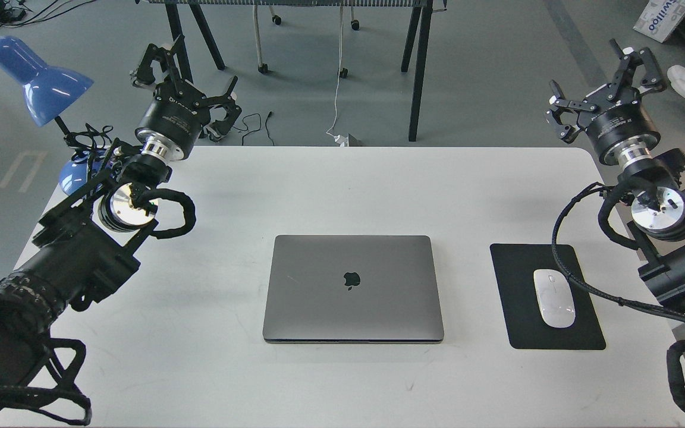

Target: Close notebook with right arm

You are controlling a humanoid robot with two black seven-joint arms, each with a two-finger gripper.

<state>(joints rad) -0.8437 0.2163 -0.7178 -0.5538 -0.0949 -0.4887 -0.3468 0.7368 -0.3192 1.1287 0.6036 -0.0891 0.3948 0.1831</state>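
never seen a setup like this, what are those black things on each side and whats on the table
There is one picture, taken from the robot's own head, looking forward and down. The black things are its two arms. Each ends in a two-finger hand: the left hand and the right hand, both open, raised and holding nothing. On the white table a grey laptop lies closed, lid down. Right of it a white mouse rests on a black mouse pad. A blue desk lamp stands at the far left corner.

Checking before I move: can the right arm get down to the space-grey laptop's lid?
Probably yes. The right gripper is raised, open and empty, and only the black mouse pad and white mouse lie between it and the already closed space-grey laptop.
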